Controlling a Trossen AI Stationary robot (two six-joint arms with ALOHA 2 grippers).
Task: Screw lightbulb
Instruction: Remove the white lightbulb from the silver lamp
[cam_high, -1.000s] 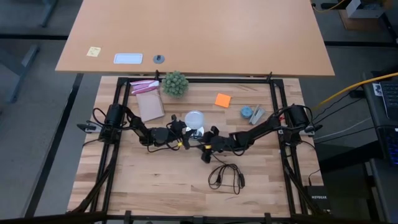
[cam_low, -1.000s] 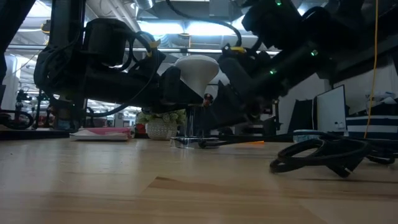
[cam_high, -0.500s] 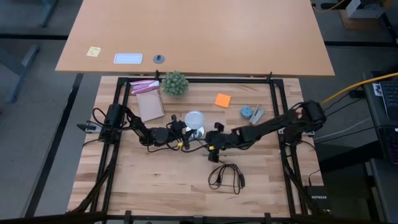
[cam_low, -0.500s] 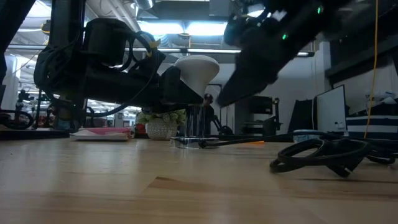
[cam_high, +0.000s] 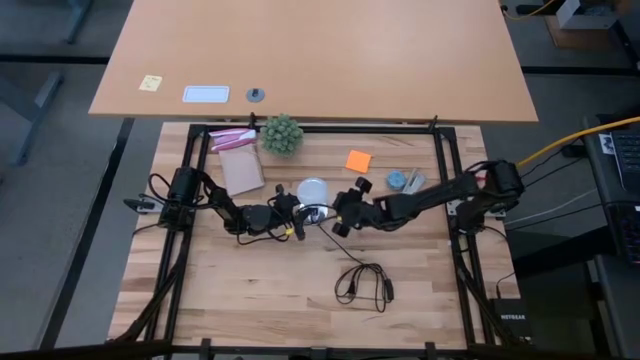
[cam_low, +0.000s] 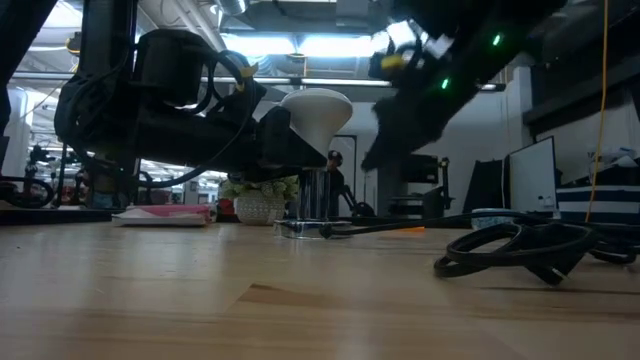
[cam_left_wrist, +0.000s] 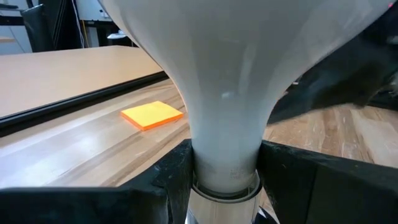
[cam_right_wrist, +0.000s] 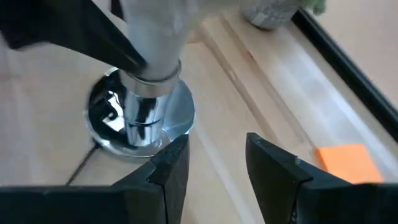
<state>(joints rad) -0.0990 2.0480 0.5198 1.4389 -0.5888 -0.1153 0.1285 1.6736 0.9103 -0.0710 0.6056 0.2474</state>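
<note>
The frosted white lightbulb (cam_low: 318, 108) stands upright, its silvery screw end (cam_right_wrist: 144, 112) down in the round silver socket disc (cam_right_wrist: 177, 118) in the middle of the table (cam_high: 250, 300). It also shows in the high view (cam_high: 313, 189). My left gripper (cam_high: 300, 213) reaches in from the table's left and is shut on the bulb. My right gripper (cam_high: 342, 204) is open and empty, just right of the socket; its fingers (cam_right_wrist: 168, 168) point toward the disc without touching it. My left gripper pinches the bulb's narrow white neck (cam_left_wrist: 224, 158), just above the metal screw end, between its two fingers (cam_left_wrist: 165, 177). The fingers come level from the table's left. The bulb stands upright, globe up, its screw end in the socket disc.
A coiled black cord (cam_high: 362, 285) lies near the front right of the socket. An orange sticky note (cam_high: 358, 160), a spiky green ball plant (cam_high: 281, 133), a brown booklet (cam_high: 241, 172) and blue-grey bits (cam_high: 404, 181) lie toward the far edge.
My right gripper has swung from the near side of the socket up and toward the table's far edge, turning to face the socket from the right. The bulb and my left gripper have stayed put.
</note>
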